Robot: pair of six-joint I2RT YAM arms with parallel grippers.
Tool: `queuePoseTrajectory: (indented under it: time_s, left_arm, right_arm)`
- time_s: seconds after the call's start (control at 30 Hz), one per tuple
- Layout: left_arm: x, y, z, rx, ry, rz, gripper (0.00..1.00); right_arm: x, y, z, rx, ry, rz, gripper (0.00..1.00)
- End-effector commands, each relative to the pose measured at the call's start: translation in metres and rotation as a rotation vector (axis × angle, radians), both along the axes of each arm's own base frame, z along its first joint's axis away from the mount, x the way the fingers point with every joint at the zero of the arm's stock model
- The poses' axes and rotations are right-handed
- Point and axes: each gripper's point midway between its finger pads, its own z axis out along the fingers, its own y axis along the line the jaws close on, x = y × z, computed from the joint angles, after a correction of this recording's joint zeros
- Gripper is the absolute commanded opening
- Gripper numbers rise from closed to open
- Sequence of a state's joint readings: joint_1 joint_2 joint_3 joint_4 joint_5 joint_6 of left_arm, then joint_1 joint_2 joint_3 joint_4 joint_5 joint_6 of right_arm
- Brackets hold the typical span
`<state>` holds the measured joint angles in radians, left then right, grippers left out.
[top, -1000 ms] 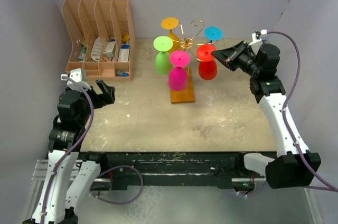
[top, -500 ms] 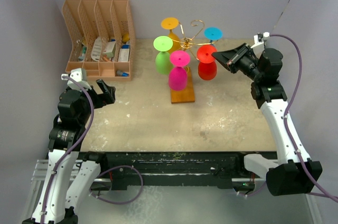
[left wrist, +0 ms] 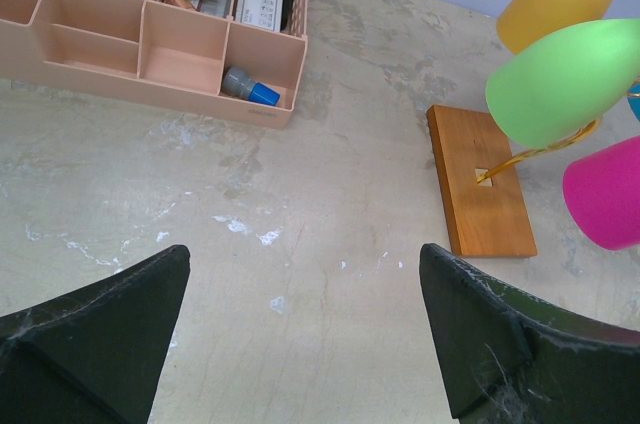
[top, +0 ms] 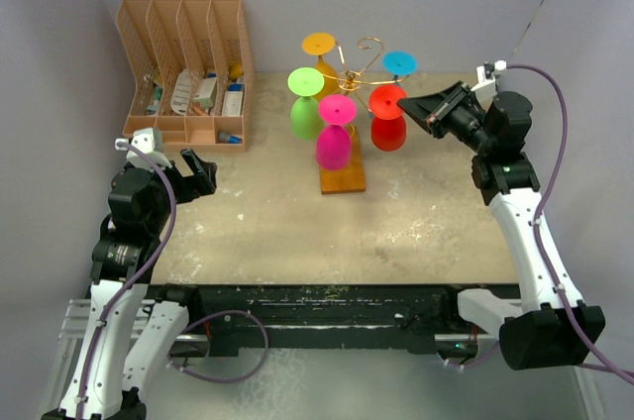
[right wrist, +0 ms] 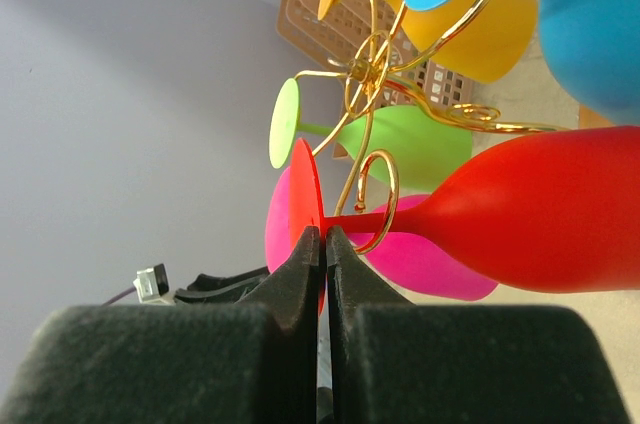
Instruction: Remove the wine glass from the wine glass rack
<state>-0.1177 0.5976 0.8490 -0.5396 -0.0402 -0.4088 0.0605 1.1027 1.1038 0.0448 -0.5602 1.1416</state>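
Note:
The wine glass rack (top: 357, 73) is a gold wire stand on a wooden base (top: 343, 174) at the back middle of the table. Several coloured glasses hang from it upside down. The red wine glass (top: 388, 129) hangs on the right side, its stem in a curled gold hook (right wrist: 380, 194). My right gripper (top: 404, 101) is shut on the edge of that glass's flat red foot (right wrist: 305, 184). In the right wrist view the right gripper (right wrist: 322, 234) pinches the disc. My left gripper (top: 198, 170) stands open over the bare table at the left, nothing between its fingers (left wrist: 120, 314).
A peach slotted organizer (top: 188, 73) with small items stands at the back left. Green (top: 305, 115), pink (top: 334, 141), yellow (top: 320, 46) and blue (top: 400, 63) glasses crowd the rack around the red one. The purple walls stand close behind the rack and to the right.
The right arm's wrist has swung slightly to the right, with its gripper staying on the red glass's foot. The glass and the left arm have not visibly moved.

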Motion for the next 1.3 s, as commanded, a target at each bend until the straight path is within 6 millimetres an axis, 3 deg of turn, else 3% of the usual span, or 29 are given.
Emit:
queuePoseTrajectory:
  time_s: [0.0,0.77,1.27]
  left_arm:
    - [0.004,0.000,0.022,-0.014,-0.071,-0.001,0.99]
    - [0.004,0.000,0.022,-0.012,-0.069,0.002,0.99]
    - [0.004,0.000,0.022,-0.012,-0.071,0.000,0.99]
  right_arm:
    - [-0.002,0.006,0.018,-0.003,-0.083,0.056,0.00]
    - [0.001,0.028,0.030,0.011,-0.114,0.142,0.00]
    - [0.040,0.013,0.031,-0.028,-0.092,-0.007,0.00]
